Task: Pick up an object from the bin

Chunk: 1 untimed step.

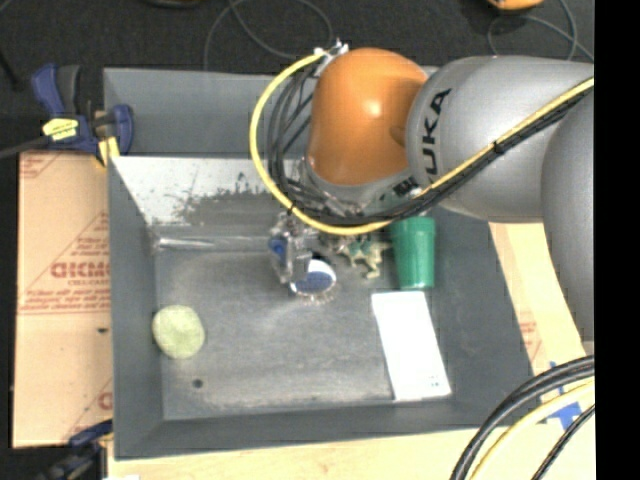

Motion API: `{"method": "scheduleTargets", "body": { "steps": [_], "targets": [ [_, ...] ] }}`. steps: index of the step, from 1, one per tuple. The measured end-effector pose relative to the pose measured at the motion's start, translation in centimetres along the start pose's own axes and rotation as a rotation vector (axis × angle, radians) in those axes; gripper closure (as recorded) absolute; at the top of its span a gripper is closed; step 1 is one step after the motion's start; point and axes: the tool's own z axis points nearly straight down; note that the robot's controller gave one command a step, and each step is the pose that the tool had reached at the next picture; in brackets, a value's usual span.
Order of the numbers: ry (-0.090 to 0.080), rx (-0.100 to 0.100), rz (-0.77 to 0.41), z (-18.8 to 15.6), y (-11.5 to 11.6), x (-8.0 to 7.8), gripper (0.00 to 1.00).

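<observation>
Gripper [298, 258] sits low mid-frame by a small blue-and-white round disc [318, 281]; can't tell how open it is. Grasp step, I'd guess: next is close, then lift.

one camera, high over the grey metal bin [135, 298], tipped a little off straight down.

looking down from above and slightly from the near side, with the far wall [190, 193] broad at the top of the view and the near wall [300, 418] thin at the bottom; close enough for the bin to span most of the width, a band of dark ground [80, 28] beyond the far rim; kuka arm [500, 138] entering from the right, its orange wrist cover [365, 118] large and nearest the lens, hiding part of the far floor.
</observation>
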Motion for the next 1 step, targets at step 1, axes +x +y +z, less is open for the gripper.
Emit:
{"method": "scheduleTargets", "body": {
  "steps": [1],
  "targets": [
    [-0.001,0.000,0.019,-3.33,3.03,0.69,1.00]
  ]
}}
